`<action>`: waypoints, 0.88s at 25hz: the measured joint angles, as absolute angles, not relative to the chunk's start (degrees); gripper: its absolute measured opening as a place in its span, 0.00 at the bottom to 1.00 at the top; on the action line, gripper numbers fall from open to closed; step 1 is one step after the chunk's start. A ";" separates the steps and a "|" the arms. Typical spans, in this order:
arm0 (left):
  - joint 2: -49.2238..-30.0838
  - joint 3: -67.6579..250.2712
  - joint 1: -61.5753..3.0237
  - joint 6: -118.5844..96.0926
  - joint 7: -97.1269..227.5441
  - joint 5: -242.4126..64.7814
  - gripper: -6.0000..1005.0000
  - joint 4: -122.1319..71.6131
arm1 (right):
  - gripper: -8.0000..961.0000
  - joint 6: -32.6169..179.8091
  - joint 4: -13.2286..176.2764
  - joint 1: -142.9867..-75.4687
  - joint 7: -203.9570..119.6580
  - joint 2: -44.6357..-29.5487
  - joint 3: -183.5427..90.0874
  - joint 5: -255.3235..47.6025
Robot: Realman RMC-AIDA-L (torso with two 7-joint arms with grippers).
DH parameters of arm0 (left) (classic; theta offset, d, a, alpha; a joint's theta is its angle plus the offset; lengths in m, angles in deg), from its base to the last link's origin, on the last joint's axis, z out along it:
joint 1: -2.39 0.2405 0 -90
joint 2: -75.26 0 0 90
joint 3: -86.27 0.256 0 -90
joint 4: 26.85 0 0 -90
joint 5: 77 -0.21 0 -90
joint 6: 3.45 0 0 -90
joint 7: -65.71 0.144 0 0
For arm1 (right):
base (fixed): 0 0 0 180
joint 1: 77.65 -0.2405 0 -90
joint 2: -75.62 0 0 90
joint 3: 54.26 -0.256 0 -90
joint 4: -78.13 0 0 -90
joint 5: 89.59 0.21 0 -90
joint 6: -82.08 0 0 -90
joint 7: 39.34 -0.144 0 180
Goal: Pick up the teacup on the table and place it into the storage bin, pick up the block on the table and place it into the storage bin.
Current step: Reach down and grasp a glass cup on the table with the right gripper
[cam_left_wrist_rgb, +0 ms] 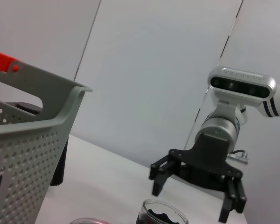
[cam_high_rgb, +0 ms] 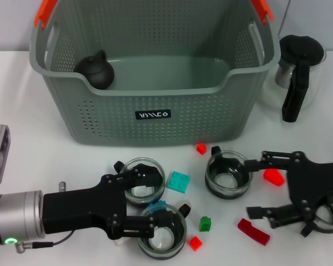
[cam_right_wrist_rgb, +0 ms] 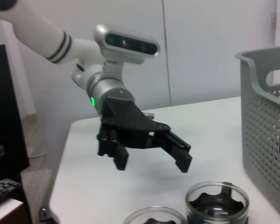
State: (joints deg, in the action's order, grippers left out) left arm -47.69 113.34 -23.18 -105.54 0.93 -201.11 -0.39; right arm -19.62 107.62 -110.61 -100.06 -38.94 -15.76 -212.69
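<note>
The grey-green storage bin [cam_high_rgb: 155, 105] stands at the back centre; it also shows in the left wrist view [cam_left_wrist_rgb: 28, 140] and the right wrist view [cam_right_wrist_rgb: 266, 116]. Four glass teacups stand in front of it: one on the left [cam_high_rgb: 143, 180], one near the front [cam_high_rgb: 164, 234], one on the right [cam_high_rgb: 227, 174] and one under my right arm. A teal block [cam_high_rgb: 178, 182] lies between them. My left gripper [cam_high_rgb: 161, 197] is open, low over the two left cups; it also shows in the right wrist view [cam_right_wrist_rgb: 153, 163]. My right gripper [cam_high_rgb: 248, 187] is open beside the right cup; it also shows in the left wrist view [cam_left_wrist_rgb: 191, 203].
A black round pot [cam_high_rgb: 95, 71] lies inside the bin at its left. A glass carafe with a black handle [cam_high_rgb: 297, 72] stands right of the bin. Red [cam_high_rgb: 273, 177], dark red [cam_high_rgb: 253, 231], green [cam_high_rgb: 205, 223] and small red [cam_high_rgb: 201, 148] blocks lie scattered. One teacup [cam_high_rgb: 330, 215] sits under the right arm.
</note>
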 joint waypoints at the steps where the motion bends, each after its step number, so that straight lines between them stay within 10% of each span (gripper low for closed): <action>1: -47.70 113.35 -23.18 -105.56 0.93 -201.11 0.91 -0.40 | 0.98 -20.68 107.63 -110.44 -100.16 -38.48 -15.95 -212.67; 22: -48.35 112.05 -22.48 -101.75 0.75 -199.75 0.91 -3.06 | 0.98 -31.56 122.20 -103.06 -108.86 -31.24 -16.64 -219.53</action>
State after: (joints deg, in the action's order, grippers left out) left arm -48.35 112.05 -22.48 -101.75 0.75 -199.75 -3.06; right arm -31.56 122.20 -103.06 -108.86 -31.24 -16.64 -219.53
